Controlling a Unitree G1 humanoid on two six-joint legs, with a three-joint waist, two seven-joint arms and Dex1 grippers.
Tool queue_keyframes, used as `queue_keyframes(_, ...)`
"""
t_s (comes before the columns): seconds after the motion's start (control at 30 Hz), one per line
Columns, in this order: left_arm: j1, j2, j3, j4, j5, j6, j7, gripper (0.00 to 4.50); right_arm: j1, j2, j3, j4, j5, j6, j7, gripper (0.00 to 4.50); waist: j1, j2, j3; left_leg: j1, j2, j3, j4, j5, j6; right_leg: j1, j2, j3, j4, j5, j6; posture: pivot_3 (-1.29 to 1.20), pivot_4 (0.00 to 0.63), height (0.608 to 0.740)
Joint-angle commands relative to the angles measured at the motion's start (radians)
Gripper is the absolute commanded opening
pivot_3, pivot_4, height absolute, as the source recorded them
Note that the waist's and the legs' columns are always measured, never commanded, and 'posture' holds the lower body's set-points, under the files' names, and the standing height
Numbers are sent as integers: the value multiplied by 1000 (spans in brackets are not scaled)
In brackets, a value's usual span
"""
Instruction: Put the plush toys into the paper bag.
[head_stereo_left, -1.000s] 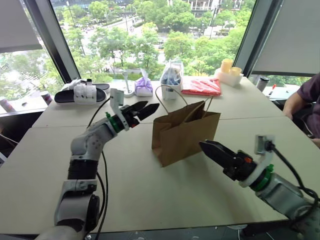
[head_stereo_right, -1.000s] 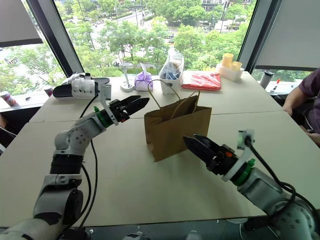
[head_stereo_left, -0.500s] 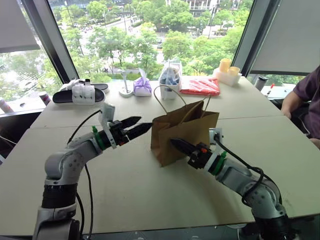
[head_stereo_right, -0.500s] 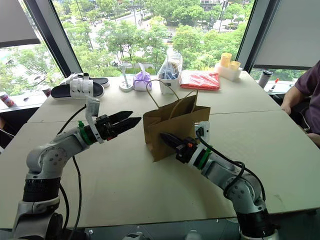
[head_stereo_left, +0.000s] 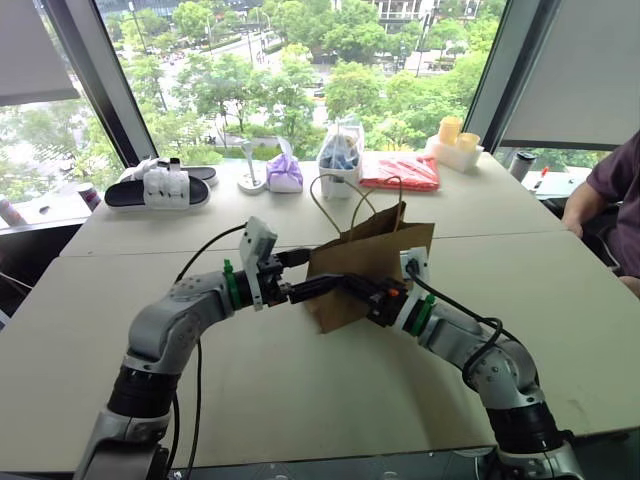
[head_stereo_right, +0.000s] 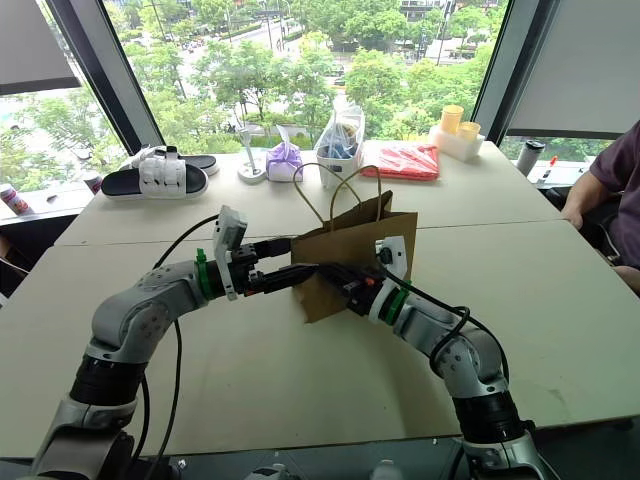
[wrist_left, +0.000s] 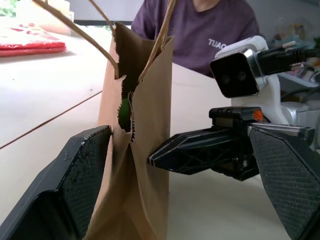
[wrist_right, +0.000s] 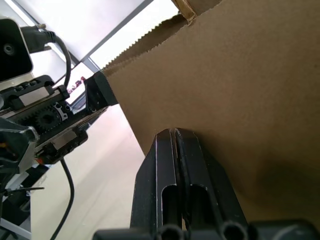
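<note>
The brown paper bag (head_stereo_left: 372, 262) stands upright mid-table with its cord handles raised. Through a gap in its narrow side fold, a bit of a green plush toy (wrist_left: 123, 113) shows inside. My left gripper (head_stereo_left: 308, 272) is open, and its fingers (wrist_left: 75, 182) straddle that narrow side of the bag. My right gripper (head_stereo_left: 340, 284) is shut with nothing between its fingers. Its tip (wrist_right: 172, 134) rests against the bag's front face, close to the left gripper's lower finger.
Along the far edge lie black-and-white slippers (head_stereo_left: 160, 187), a purple cloth bundle (head_stereo_left: 285, 172), a clear plastic bag in a white cup (head_stereo_left: 343, 155), a red packet (head_stereo_left: 402, 172) and yellow cups (head_stereo_left: 455, 135). A person's arm (head_stereo_left: 605, 195) rests at the right.
My right gripper shut and swung in leftward to the bag's front face. My left gripper, still open, drew back and right until its fingers came around the bag's side.
</note>
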Motion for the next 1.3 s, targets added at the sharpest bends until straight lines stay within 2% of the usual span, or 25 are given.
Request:
queue_keyframes(0.03,-41,-28,-6,43,39,-65,10,3648,30,7,-23,-65,0,6,7,0,1,0,0,0,0,0,0,0,0,0,0,0,0,0,0,0,150,740)
queue_keyframes(0.1,-48,-41,-9,60,54,-77,12,2839,49,6,-23,-85,3,15,5,0,1,0,0,0,0,0,0,0,0,0,0,0,0,0,0,0,150,740)
queue_keyframes(0.27,-59,-58,-16,86,87,-103,12,261,119,1,-37,-181,47,59,-6,0,0,0,0,0,0,0,0,0,0,0,0,0,0,0,0,0,150,740)
queue_keyframes(0.3,-62,-62,-19,88,90,-105,12,64,149,-5,-46,-220,70,76,-10,0,0,0,0,0,0,0,0,0,0,0,0,0,0,0,0,0,150,740)
queue_keyframes(0.5,-99,-60,2,104,62,-109,-45,64,342,-80,-88,-417,196,160,-11,0,6,0,0,-1,0,0,0,0,0,0,0,0,-1,0,0,0,150,740)
queue_keyframes(0.67,-185,-14,-9,179,11,-92,-246,64,496,-176,-101,-518,233,198,-5,0,2,0,0,0,0,0,0,0,0,1,0,0,-1,0,0,0,150,740)
queue_keyframes(0.9,-352,-36,-57,508,125,-267,-422,64,586,-225,-127,-559,255,192,-29,0,4,-1,0,0,0,0,0,0,1,2,0,-1,-2,0,0,0,150,740)
queue_keyframes(1.0,-454,-67,-81,803,230,-448,-487,64,626,-221,-138,-601,269,191,-77,0,11,-1,0,0,0,1,0,0,1,3,0,-2,-2,0,0,0,150,740)
queue_keyframes(1.13,-530,-93,-61,1007,284,-577,-539,64,668,-234,-159,-632,295,186,-114,0,23,-1,1,0,0,1,0,-1,2,4,0,-2,-4,0,1,0,150,740)
queue_keyframes(1.17,-543,-98,-52,1032,287,-585,-551,612,673,-239,-166,-633,300,183,-117,0,23,-2,1,0,0,1,0,-1,2,3,0,-2,-4,0,1,0,150,740)
queue_keyframes(1.2,-551,-100,-45,1047,288,-590,-559,847,676,-245,-171,-632,303,180,-117,0,23,-2,1,0,0,1,1,-1,2,4,0,-2,-4,0,1,0,150,740)
queue_keyframes(1.3,-548,-99,-30,1037,290,-589,-569,2179,667,-263,-185,-620,313,177,-116,0,23,-2,1,0,0,1,1,-1,2,4,0,-2,-4,0,1,0,150,740)
